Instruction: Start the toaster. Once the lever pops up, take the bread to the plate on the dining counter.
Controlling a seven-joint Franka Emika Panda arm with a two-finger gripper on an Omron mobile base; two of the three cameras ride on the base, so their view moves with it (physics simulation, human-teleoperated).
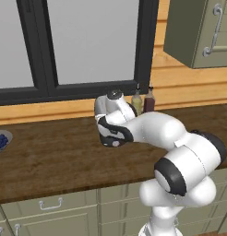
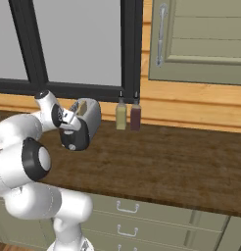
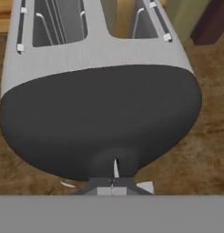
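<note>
The silver two-slot toaster (image 3: 93, 57) stands on the windowed counter, its rounded black end panel (image 3: 100, 118) facing my hand. A tan slice of bread (image 3: 124, 18) sits down in the right slot. My gripper (image 3: 113, 181) is shut, its tips pressed together against the low middle of that black panel. From the right base view the toaster (image 2: 89, 116) is beside the window, with the gripper (image 2: 71, 123) at its black end. The plate and the dining counter are out of view.
Two bottles, one pale (image 2: 121, 116) and one dark (image 2: 135, 116), stand right of the toaster against the wall. A bowl of blue berries (image 1: 0, 140) sits at the counter's far left. A wall cabinet (image 2: 201, 39) hangs upper right; drawers (image 2: 127, 208) run below the counter.
</note>
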